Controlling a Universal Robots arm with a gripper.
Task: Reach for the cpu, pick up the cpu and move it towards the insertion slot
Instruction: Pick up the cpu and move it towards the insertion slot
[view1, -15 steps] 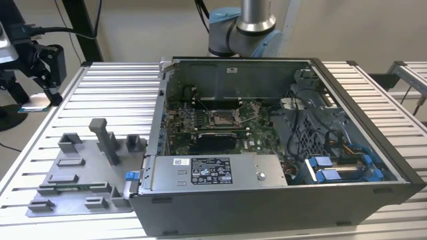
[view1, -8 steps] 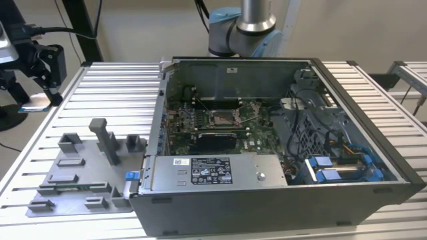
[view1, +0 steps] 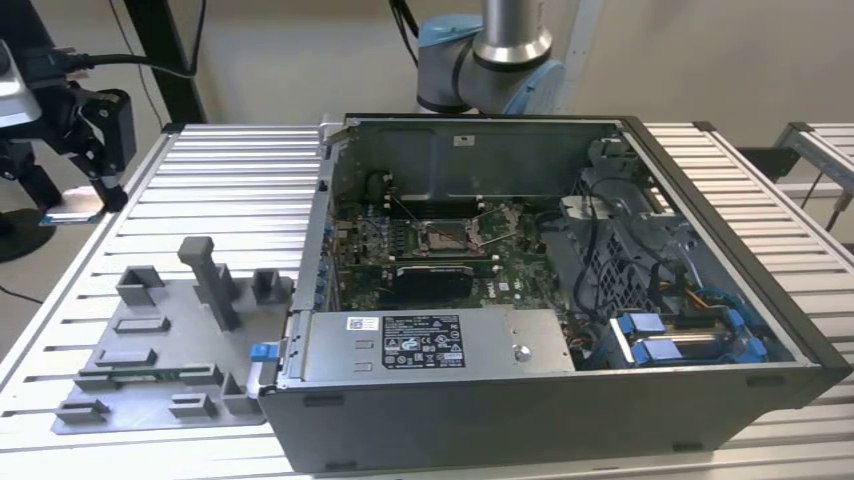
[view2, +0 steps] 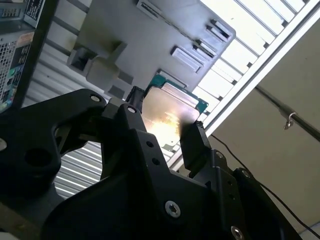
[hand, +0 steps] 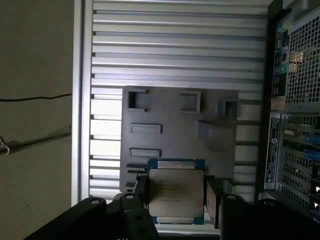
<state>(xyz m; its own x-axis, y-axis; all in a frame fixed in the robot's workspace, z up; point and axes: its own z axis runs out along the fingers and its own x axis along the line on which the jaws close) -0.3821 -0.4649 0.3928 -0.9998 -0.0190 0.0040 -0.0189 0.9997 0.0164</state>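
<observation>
The gripper (view1: 91, 190) stands at the upper left of the frame in the exterior view, beyond the edge of the ribbed aluminium table (view1: 227, 180). It is well apart from the open computer case (view1: 534, 420) that occupies the centre and the exterior view's right. The claw is closed narrow on the cpu (hand: 175, 185): in both wrist views two black fingers (view2: 195, 145) press on opposite edges of the chip. This edge grip leaves the flat silvery metal top and the tan-green rim exposed, and it probably keeps pressure off the faces. The top is smooth and reflective, with a bright glare patch in the second wrist view. In the exterior view the pale flat piece under the claw appears to be the same cpu (view1: 70, 214), though it is too small there to confirm. The grey plastic fixture plate (hand: 170, 140), matte with rectangular pockets and upright blocks, lies well below the chip, so the cpu is judged lifted clear. The insertion slot (view1: 445, 236), a shiny metal frame with a dark centre on green circuit board, sits inside the case, far from the claw.
</observation>
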